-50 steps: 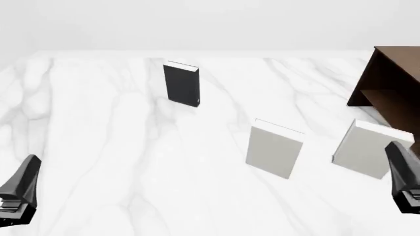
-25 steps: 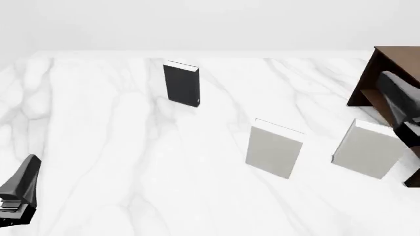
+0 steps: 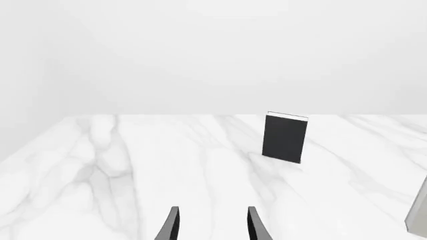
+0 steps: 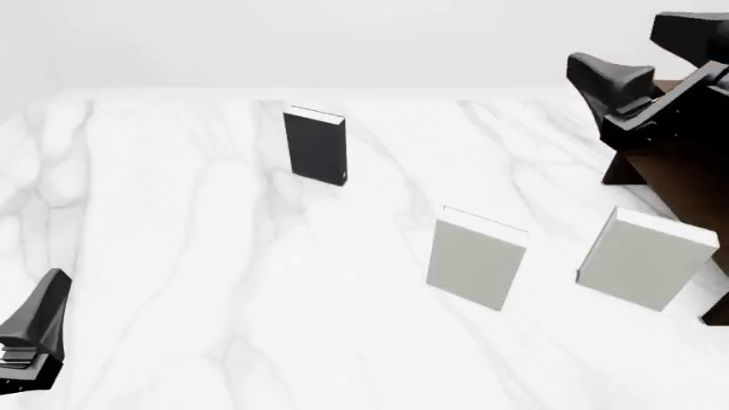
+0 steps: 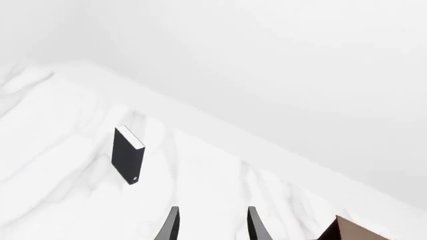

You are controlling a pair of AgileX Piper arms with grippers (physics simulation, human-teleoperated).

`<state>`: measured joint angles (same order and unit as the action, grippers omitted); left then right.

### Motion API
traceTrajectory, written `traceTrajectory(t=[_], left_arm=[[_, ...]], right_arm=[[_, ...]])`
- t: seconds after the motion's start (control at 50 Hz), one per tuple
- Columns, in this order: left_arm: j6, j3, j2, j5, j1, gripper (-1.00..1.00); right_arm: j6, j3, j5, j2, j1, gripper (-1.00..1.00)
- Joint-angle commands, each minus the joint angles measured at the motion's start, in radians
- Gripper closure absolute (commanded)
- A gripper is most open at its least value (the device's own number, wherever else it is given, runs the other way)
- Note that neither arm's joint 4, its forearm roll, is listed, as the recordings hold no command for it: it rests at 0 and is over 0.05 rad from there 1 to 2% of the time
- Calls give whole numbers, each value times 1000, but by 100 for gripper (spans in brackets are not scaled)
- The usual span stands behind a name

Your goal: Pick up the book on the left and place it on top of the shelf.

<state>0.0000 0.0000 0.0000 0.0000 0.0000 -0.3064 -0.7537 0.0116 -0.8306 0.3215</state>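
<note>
Black book (image 4: pixel 314 146) stands upright, far-left on the desk (image 4: pixel 205 256), untouched. My right hand (image 5: pixel 210 225) is raised over the shelf (image 4: pixel 684 162), fingers apart, empty; left hand (image 3: pixel 210 225) likewise parted, low. Risk: a long sweep across could topple the book or clip the grey books (image 4: pixel 476 258).

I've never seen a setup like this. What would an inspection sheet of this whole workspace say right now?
Surface: white marble-patterned table, no spills seen.
Job's things: black book standing upright, untouched; dark brown shelf at the table's right edge, partly hidden by the right arm.
Clutter: two pale grey books, the middle grey book and the right grey book, both upright, near the shelf.
Grippers: left end effector low at the near left, open, empty; right end effector raised in front of the shelf, open, empty.
Cables: nothing seen.
Surroundings: plain pale backdrop, nothing else seen.
</note>
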Motion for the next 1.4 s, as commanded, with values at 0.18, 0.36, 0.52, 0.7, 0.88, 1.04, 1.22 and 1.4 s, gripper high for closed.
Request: traceTrajectory(t=[0.18, 0.36, 0.52, 0.7, 0.88, 1.04, 1.22, 1.4], left_arm=[[0, 0, 0, 0, 0, -100], [0, 0, 0, 0, 0, -100], [0, 0, 0, 0, 0, -100], [0, 0, 0, 0, 0, -100], [0, 0, 0, 0, 0, -100], [0, 0, 0, 0, 0, -100], [0, 0, 0, 0, 0, -100], [0, 0, 0, 0, 0, -100]], right_arm=[[-58, -199, 0, -294, 41, -100], [-72, -268, -6, -404, 55, -100], [-77, -331, -15, -490, 64, -100], [-74, -369, -36, -578, 87, -100], [-65, -413, -52, -651, 103, -100], [-63, -450, -69, -716, 126, -100], [-66, -513, -77, -791, 122, -100], [-54, -537, -90, -837, 137, -100]])
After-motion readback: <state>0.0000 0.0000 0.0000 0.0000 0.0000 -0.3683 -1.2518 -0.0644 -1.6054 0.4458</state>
